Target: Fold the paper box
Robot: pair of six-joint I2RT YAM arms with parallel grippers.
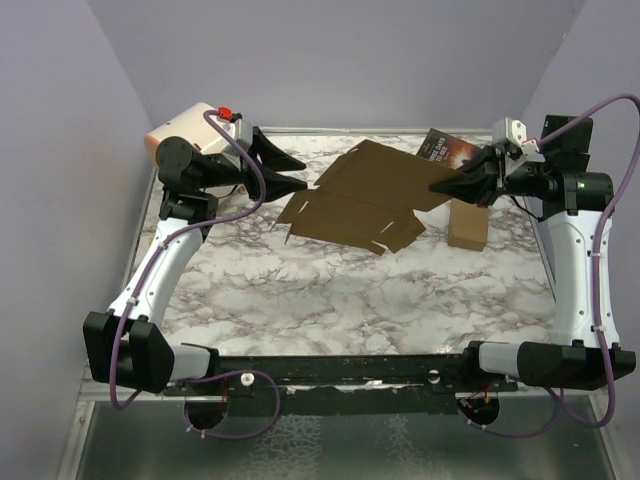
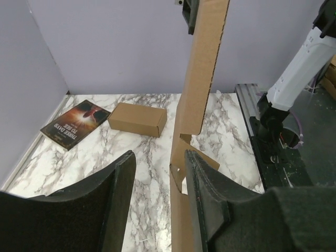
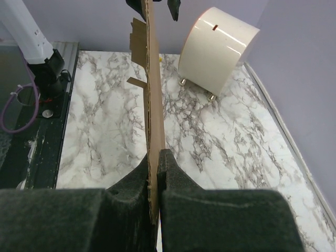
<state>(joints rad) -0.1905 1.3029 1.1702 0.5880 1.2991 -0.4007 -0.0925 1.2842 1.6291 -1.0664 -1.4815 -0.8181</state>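
The paper box is a flat brown die-cut sheet held above the marble table between my two arms. My right gripper is shut on its right edge. In the right wrist view the fingers pinch the sheet, seen edge-on. My left gripper stands open around the sheet's left edge. In the left wrist view the sheet runs upright between the jaws and lies against the right finger. A wide gap separates it from the left finger.
A small brown cardboard box sits on the table at the back right, with a dark booklet behind it. A round white-and-orange device stands at the back left. Purple walls enclose the table.
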